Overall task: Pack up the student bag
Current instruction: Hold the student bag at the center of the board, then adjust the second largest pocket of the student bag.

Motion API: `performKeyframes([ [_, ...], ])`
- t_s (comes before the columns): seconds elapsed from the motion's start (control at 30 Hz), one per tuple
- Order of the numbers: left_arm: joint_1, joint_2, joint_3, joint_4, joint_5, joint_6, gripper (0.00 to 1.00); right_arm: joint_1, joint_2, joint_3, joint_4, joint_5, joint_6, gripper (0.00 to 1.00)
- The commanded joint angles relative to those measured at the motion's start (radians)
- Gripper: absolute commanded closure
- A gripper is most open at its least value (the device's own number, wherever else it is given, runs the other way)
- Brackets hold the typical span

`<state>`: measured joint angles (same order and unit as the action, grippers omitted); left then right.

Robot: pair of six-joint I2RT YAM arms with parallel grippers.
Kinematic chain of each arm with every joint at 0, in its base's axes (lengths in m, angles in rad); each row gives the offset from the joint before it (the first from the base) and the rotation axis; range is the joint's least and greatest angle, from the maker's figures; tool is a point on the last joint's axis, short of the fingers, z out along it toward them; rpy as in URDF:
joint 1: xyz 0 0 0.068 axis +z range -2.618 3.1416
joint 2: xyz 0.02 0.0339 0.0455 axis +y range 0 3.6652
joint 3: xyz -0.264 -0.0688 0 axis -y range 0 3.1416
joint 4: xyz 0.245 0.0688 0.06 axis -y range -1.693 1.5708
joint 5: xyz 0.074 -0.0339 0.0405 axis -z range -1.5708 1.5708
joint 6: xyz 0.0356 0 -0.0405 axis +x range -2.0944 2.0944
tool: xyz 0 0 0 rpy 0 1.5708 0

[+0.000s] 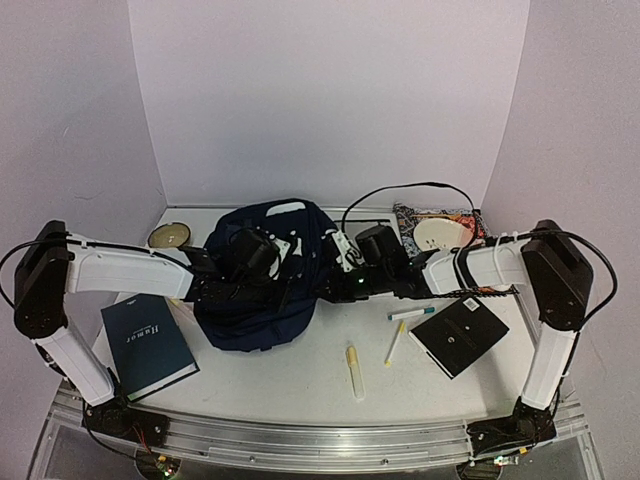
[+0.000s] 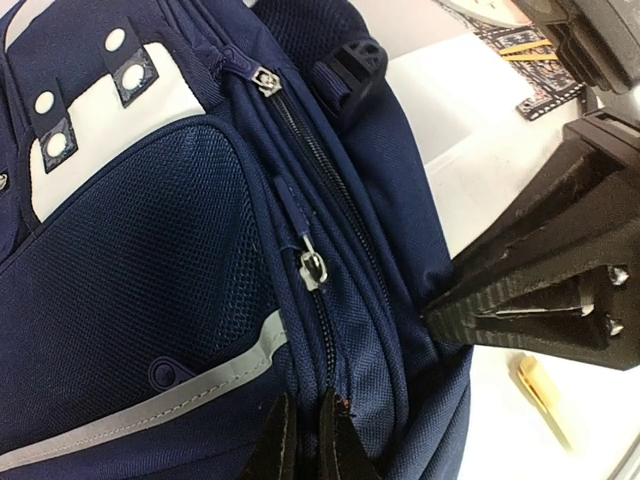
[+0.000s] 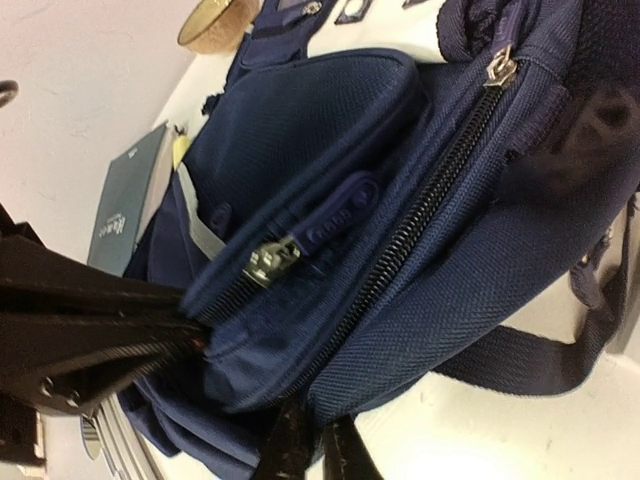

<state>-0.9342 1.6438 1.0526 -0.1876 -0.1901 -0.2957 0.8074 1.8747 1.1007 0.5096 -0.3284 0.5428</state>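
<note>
Student bag (image 1: 250, 322): quantity one. It lies on the table between the two arms, and we give every position below relative to it.

Left of the bag, toward the rear, we count one round amber bowl (image 1: 168, 236). Left of the bag, toward the front, we count one dark hardcover book (image 1: 150, 345), just beside the navy fabric.

Over the bag's middle reaches the left gripper (image 2: 305, 445). Its jaws are pressed together and pinch a ridge of the bag's fabric beside a zip track. In the left wrist view we count two metal zip pulls (image 2: 312, 268) on this face.

On the bag's right flank sits the right gripper (image 3: 312, 428). Its jaws stand almost together, with only a sliver of gap, and the tips touch the bag's side panel. We cannot tell whether any fabric is caught between them.

Right of the bag, toward the rear, we count one patterned mat (image 1: 472, 220) carrying one white plate (image 1: 438, 234). Right of the bag, toward the front, we count three markers (image 1: 396, 342) and one flat black pad (image 1: 460, 336).
</note>
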Motion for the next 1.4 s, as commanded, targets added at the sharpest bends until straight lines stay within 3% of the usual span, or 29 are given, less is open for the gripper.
performKeyframes([
  [0.0,0.018,-0.072,-0.058,0.032,0.024,-0.005,1.00,-0.010,-0.130,0.038,-0.116,0.107,-0.119,0.84],
  [0.2,0.018,-0.067,-0.092,0.083,0.072,0.009,1.00,-0.013,-0.172,0.147,-0.285,0.202,-0.230,0.74],
  [0.43,0.018,-0.091,-0.118,0.146,0.121,0.007,1.00,-0.056,-0.046,0.295,-0.391,0.170,-0.290,0.71],
  [0.9,0.019,-0.112,-0.129,0.174,0.184,-0.021,1.00,-0.102,0.241,0.522,-0.427,0.047,-0.294,0.71],
  [1.37,0.018,-0.118,-0.125,0.183,0.246,-0.036,1.00,-0.103,0.383,0.630,-0.427,-0.004,-0.264,0.72],
])
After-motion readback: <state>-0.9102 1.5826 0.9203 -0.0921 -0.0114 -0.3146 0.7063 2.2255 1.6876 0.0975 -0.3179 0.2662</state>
